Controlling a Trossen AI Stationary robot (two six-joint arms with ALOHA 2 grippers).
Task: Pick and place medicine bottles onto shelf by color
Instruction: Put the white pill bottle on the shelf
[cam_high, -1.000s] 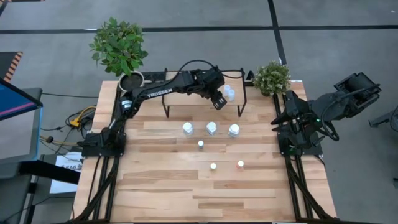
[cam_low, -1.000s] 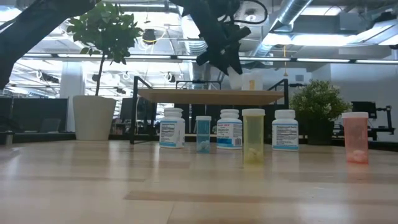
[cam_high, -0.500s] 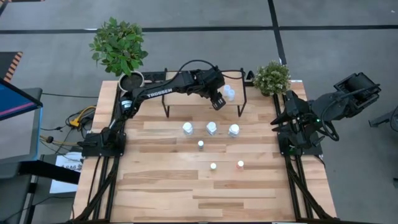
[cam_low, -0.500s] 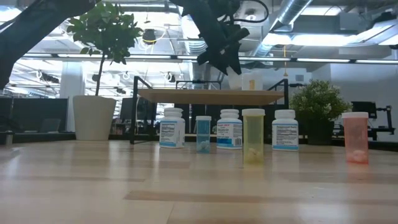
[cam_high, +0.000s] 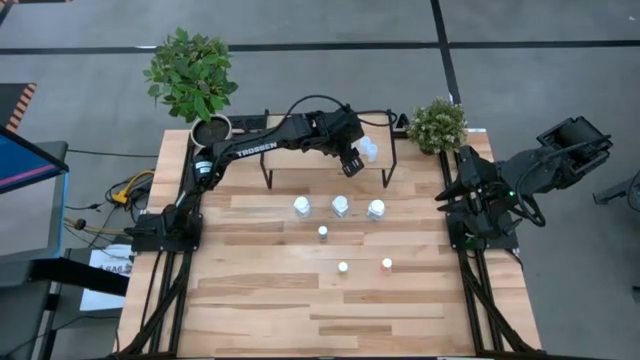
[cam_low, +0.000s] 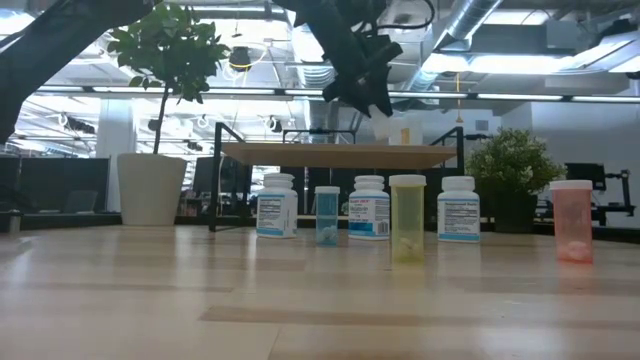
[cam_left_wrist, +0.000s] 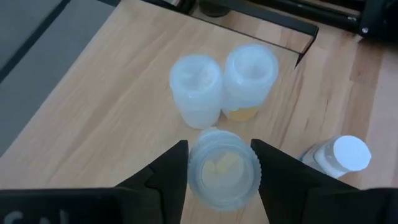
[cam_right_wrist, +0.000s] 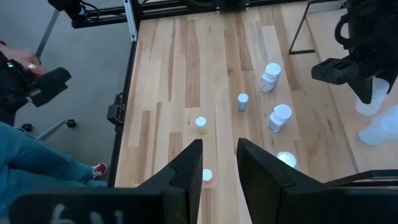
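Wooden table (cam_high: 260, 300), shelf (cam_high: 300, 150) partly stocked: three bottles up, six left.
My left pincer (cam_left_wrist: 217, 163) stands apart around the third bottle (cam_left_wrist: 222, 168); my right pincer (cam_right_wrist: 219, 163), apart and empty, waits aside.

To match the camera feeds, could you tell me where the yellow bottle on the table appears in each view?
High: yellow bottle at table centre, left of the orange one.
Low: centre foreground, tallest-looking.
Left wrist: not in it.
Right wrist: mid-picture, on bare planks.
Landmark: the small blue bottle beside it, in all three.
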